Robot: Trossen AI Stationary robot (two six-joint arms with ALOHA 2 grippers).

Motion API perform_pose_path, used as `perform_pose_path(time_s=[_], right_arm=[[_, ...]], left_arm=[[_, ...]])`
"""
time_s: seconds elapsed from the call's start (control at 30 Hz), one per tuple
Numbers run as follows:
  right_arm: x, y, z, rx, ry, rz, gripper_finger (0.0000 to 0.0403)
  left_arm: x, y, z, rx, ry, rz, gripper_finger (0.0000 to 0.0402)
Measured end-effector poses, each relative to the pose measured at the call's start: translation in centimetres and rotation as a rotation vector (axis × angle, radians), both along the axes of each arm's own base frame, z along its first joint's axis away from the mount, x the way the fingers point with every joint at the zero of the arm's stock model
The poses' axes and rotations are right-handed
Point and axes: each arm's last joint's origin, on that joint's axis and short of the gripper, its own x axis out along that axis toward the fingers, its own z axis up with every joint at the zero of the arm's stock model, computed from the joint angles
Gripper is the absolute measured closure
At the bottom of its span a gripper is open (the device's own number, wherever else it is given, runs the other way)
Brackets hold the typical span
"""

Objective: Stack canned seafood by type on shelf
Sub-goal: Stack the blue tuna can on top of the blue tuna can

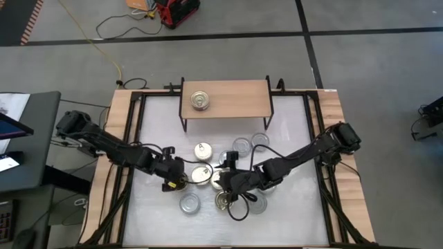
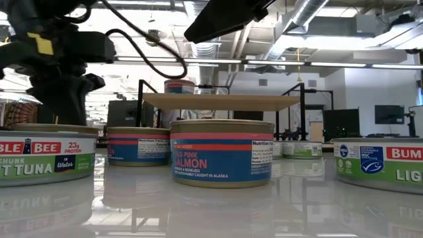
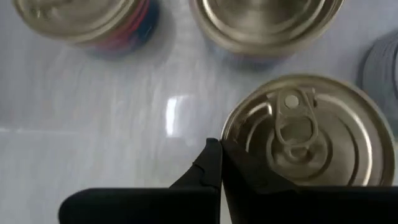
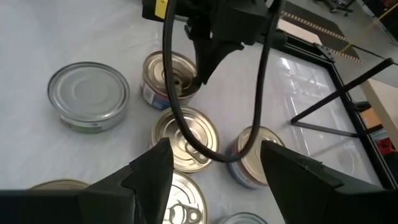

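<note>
only the left wrist view shows the left gripper (image 3: 220, 152) pinched closed, empty, beside a gold-lidded can (image 3: 311, 130); right gripper (image 4: 214, 163) gapes.

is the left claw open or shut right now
Shut. In the left wrist view the left claw has its two dark fingers pressed together with no gap, beside a gold-lidded can, holding nothing.
</note>
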Motion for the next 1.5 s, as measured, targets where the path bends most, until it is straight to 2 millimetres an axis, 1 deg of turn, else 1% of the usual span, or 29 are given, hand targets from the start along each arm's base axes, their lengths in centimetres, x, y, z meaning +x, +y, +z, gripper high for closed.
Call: perform_pose_path(time_s=[0.27,0.4,0.47,0.57,0.67,0.77,0.83,0.93,1.03,1.13,1.23,1.37,1.5], right_arm=[[0.0,0.0,0.0,0.005,-0.002,-0.002,0.0129],[0.0,0.0,0.0,0.010,-0.003,-0.004,0.0129],[0.0,0.1,0.0,0.010,-0.003,-0.004,0.0129],[0.0,0.1,0.0,0.009,-0.003,-0.003,0.0129],[-0.1,0.1,0.0,0.010,0.000,-0.005,0.0129],[-0.1,0.1,-0.1,0.009,0.006,-0.006,0.0129],[-0.1,0.0,-0.1,0.016,0.009,-0.012,0.0129],[-0.2,0.0,-0.2,0.022,0.014,-0.017,0.0129],[-0.2,0.1,-0.2,0.021,0.014,-0.019,0.0129],[-0.3,0.1,-0.2,0.005,0.010,-0.037,0.0129],[-0.3,0.1,-0.2,-0.004,0.004,-0.053,0.0129],[-0.3,0.2,-0.2,0.011,-0.002,-0.066,0.0129],[-0.4,0.4,-0.1,0.013,-0.004,-0.063,0.0129]], left_arm=[[0.5,-0.4,2.4,0.021,0.010,-0.010,0.0401],[0.6,-0.6,3.0,0.031,0.002,-0.003,0.0401],[0.7,-0.7,3.2,0.015,-0.007,0.002,0.0401],[0.8,-0.9,3.5,-0.054,-0.002,0.021,0.0401],[1.1,-2.0,4.6,-0.127,-0.039,0.012,0.0388],[1.0,-3.9,5.9,-0.139,-0.074,-0.038,0.0356],[0.9,-5.0,6.2,-0.117,-0.104,-0.047,0.0331],[0.7,-6.6,5.7,-0.095,-0.103,-0.043,0.0291],[0.8,-8.2,4.4,-0.076,-0.061,-0.046,0.0256],[0.9,-9.6,3.2,-0.033,-0.001,-0.076,0.0236],[0.9,-10.5,2.1,0.040,0.049,-0.080,0.0236],[1.0,-11.0,0.6,0.115,0.081,-0.081,0.0251],[1.1,-11.0,0.2,0.145,0.075,-0.060,0.0271]])
